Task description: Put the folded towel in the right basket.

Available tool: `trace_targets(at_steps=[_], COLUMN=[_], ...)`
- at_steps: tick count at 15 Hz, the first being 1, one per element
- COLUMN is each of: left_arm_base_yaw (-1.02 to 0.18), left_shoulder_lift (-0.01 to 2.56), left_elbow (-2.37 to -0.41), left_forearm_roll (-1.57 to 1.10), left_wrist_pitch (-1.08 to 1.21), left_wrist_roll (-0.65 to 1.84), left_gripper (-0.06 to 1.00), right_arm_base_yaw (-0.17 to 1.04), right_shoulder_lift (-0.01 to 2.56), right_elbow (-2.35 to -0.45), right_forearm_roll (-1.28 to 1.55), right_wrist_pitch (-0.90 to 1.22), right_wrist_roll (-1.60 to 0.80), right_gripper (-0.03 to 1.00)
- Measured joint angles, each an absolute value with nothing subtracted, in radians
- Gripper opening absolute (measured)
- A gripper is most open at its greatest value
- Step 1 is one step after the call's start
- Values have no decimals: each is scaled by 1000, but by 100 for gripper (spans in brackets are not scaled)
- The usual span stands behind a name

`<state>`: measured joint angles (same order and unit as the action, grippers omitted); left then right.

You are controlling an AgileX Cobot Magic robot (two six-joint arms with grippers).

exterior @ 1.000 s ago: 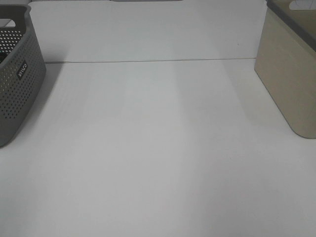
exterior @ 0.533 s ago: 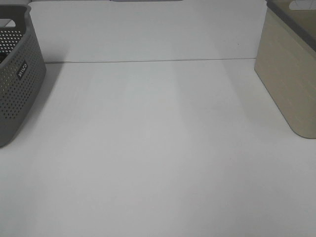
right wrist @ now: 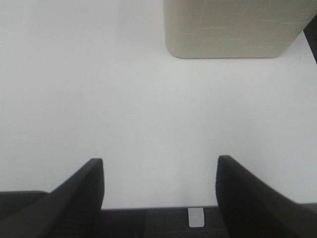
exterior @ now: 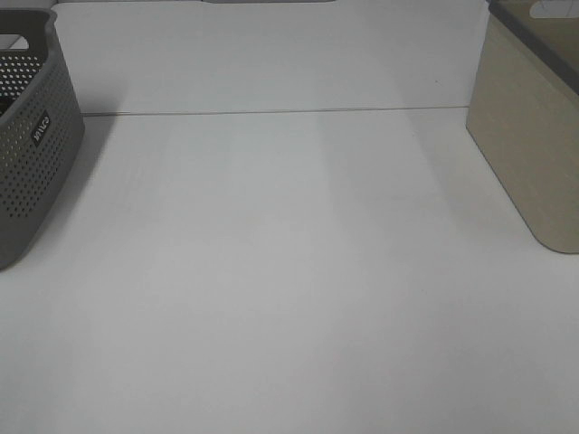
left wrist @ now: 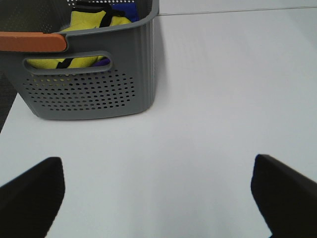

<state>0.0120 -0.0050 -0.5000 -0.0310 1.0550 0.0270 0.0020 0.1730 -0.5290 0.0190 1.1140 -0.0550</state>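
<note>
No folded towel lies on the white table (exterior: 289, 271). The right basket (exterior: 529, 136) is beige with a grey rim; it also shows in the right wrist view (right wrist: 233, 27). The left basket (exterior: 27, 154) is grey and perforated. In the left wrist view it (left wrist: 94, 89) holds yellow cloth (left wrist: 89, 22) and something blue (left wrist: 130, 9); I cannot tell whether either is the towel. My left gripper (left wrist: 157, 159) is open and empty, short of the grey basket. My right gripper (right wrist: 159, 161) is open and empty, short of the beige basket. Neither gripper shows in the exterior view.
An orange bar (left wrist: 32, 42) runs along the grey basket's near rim. A thin seam (exterior: 271, 111) crosses the table at the back. The table's front edge (right wrist: 158, 208) shows in the right wrist view.
</note>
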Motion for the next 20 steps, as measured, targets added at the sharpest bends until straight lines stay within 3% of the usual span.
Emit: trace_targets(at_steps=[20], left_arm_base_yaw=[12], left_shoulder_lift=[-5], left_elbow=[-500], left_forearm_roll=[-31], left_wrist_pitch=[1055], left_wrist_roll=[27], left_gripper=[97], right_arm_base_yaw=[2], right_shoulder_lift=[119], right_elbow=[-506], right_forearm_roll=[43], right_wrist_pitch=[1066], right_wrist_roll=[-72], right_gripper=[62])
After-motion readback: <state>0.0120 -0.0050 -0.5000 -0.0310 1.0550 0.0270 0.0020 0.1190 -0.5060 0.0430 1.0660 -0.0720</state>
